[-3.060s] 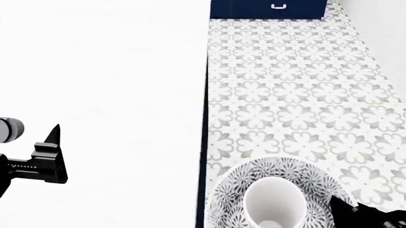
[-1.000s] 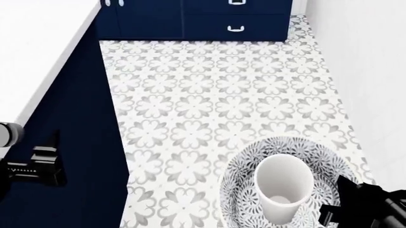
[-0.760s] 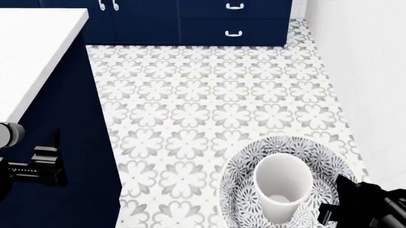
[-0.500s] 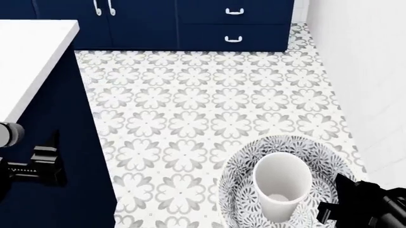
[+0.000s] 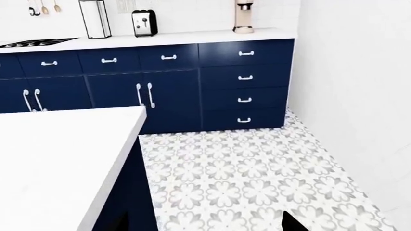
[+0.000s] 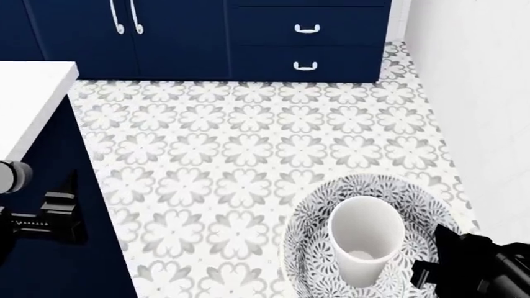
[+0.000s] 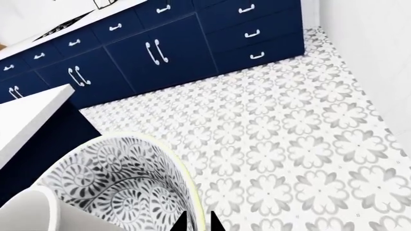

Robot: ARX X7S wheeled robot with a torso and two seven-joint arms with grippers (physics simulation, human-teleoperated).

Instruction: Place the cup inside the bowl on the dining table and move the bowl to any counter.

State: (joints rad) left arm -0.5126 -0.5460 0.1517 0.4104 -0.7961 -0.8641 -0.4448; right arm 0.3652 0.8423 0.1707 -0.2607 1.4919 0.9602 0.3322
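Observation:
The black-and-white floral bowl [image 6: 319,214] hangs in the air above the patterned floor, off the dining table [image 6: 25,112]. The white cup [image 6: 366,239] stands upright inside it. My right gripper [image 6: 426,272] is shut on the bowl's near right rim; in the right wrist view the pale yellow rim of the bowl [image 7: 122,183] runs between the two fingertips of the gripper [image 7: 196,224], and the cup [image 7: 29,214] shows at the corner. My left gripper [image 5: 205,227] is open and holds nothing, beside the dining table [image 5: 57,159]. The counter [image 5: 180,38] lies ahead.
Navy cabinets with white handles [image 6: 306,46] stand under the counter. On it are a toaster [image 5: 144,22], a glass canister [image 5: 95,18], a beige appliance [image 5: 243,15] and a cooktop [image 5: 32,42]. A white wall [image 6: 480,93] runs along the right. Patterned floor tiles [image 6: 240,155] lie between.
The view has swung away from the dining table, which slid off to the left. The navy cabinets came nearer. Bowl and cup stayed in the right gripper's hold.

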